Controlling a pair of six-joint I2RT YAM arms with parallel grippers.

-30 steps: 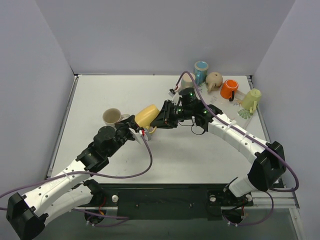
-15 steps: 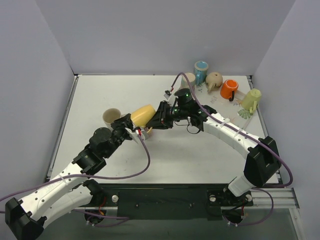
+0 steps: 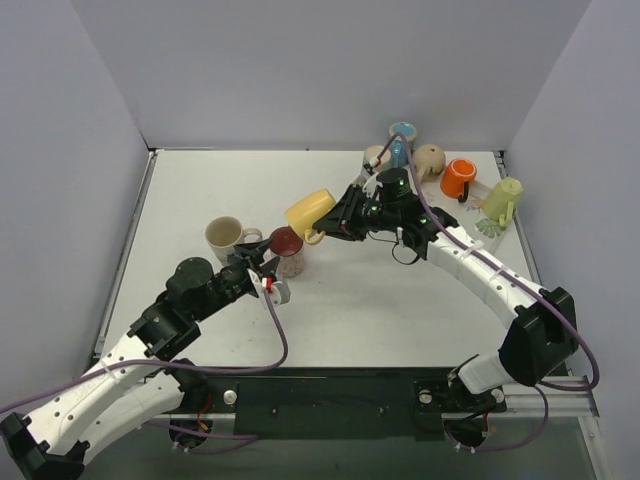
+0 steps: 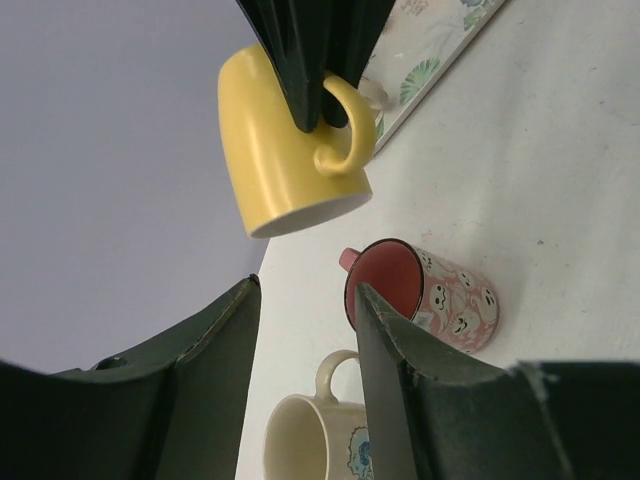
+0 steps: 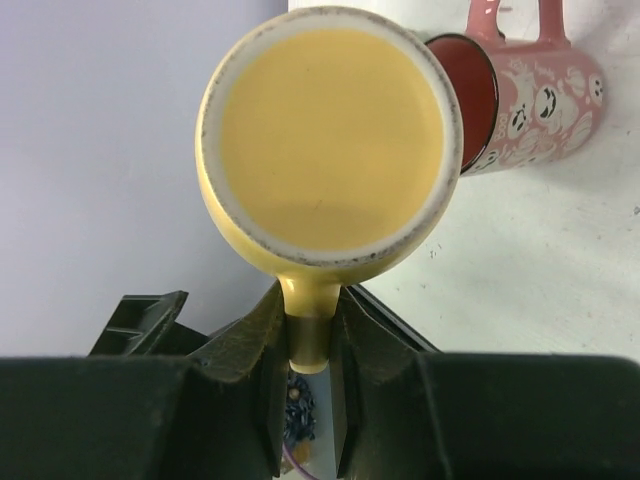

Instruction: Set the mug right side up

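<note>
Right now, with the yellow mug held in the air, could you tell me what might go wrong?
The right hand pinches the yellow mug only by its handle, so it could swivel or slip. The pink mug sits close by, and careless lowering might hit it. The open left hand is beside the yellow mug and could nudge it.

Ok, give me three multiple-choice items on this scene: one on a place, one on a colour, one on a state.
1. The pink mug is: A on the table by the cream mug; B held in the air; C inside the cream mug.
2. The mug in the right end effector is: A blue; B yellow; C green.
3. The left end effector is: A open, empty; B shut on a mug; C out of view.
A: it lies on the table. B: its yellow handle is pinched. A: fingers apart, nothing between.
</note>
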